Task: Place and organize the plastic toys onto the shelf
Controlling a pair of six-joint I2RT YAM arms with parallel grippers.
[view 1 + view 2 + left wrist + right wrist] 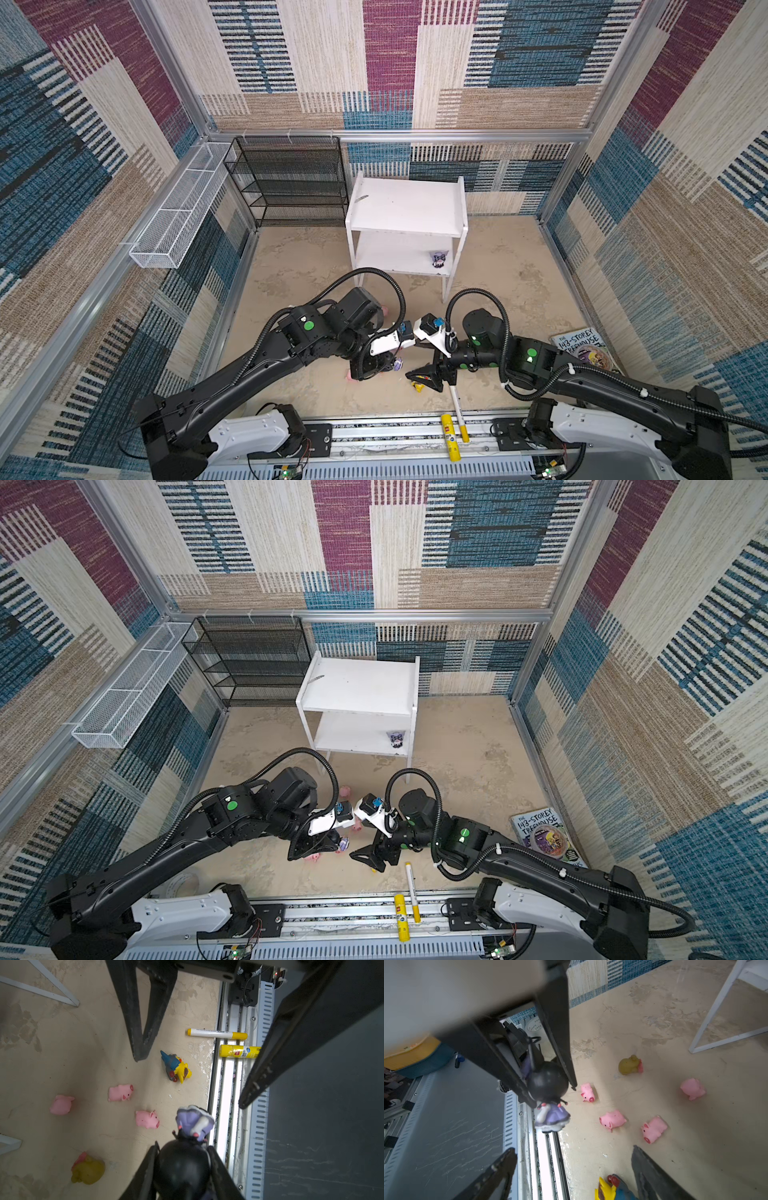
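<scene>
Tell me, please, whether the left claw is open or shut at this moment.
Shut: the left claw grips the black-and-purple figure by its black head, pressed from both sides.

Robot lab cell, alu frame [415, 135], patterned wall panels [390, 62], 2 arms [249, 365] on rail [395, 432]

A black mesh rack [286, 183] stands at the back wall, with a long white wire basket [178, 212] on the left wall beside it. A book [582, 349] lies at the tabletop's [519, 257] right edge. In front, a yellow-capped white marker [216, 1034] and a yellow tube [239, 1051] lie side by side, apart, reaching onto the metal rail [228, 1088]
</scene>
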